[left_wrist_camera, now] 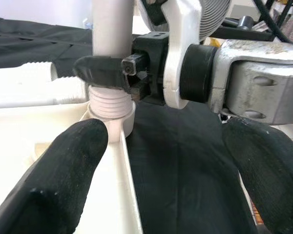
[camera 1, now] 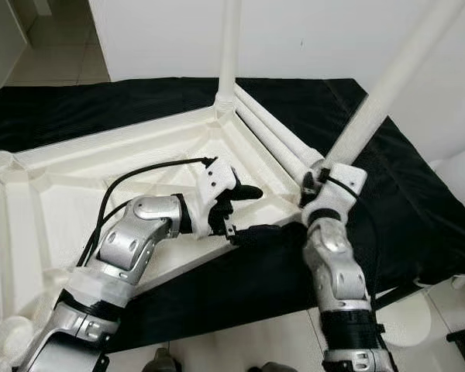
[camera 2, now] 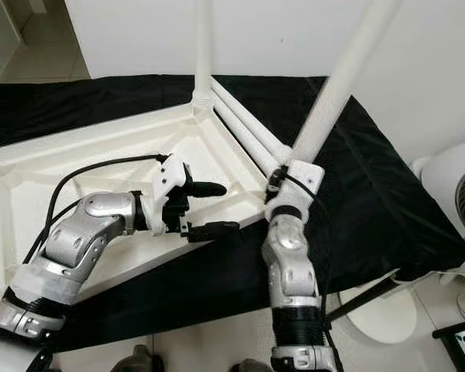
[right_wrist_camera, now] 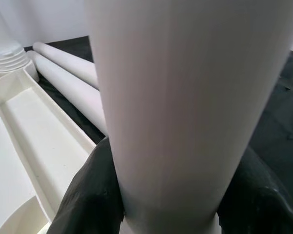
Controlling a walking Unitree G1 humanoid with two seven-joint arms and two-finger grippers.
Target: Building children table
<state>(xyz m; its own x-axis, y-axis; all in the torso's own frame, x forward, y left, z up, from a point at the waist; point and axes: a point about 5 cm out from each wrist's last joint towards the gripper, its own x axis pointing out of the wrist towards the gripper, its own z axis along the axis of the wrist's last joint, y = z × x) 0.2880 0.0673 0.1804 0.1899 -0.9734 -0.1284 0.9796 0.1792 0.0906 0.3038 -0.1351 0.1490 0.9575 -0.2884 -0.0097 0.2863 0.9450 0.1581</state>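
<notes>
Right gripper (camera 2: 283, 203) jaws clamped on table leg (camera 2: 337, 85), left gripper (camera 2: 209, 209) jaws spread

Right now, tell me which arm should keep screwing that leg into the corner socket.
Right. The right gripper fingers already clasp the white leg above its threads at the tabletop corner; the left gripper hangs open beside it.

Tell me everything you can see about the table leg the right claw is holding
The table leg is a smooth white tube, plastic by its look, with screw threads at its lower end. It stands tilted over the near right corner socket of the upside-down white tabletop, its threaded end at that socket. The right claw is shut around it just above the threads, black fingers on both sides. Its top runs out of frame.
</notes>
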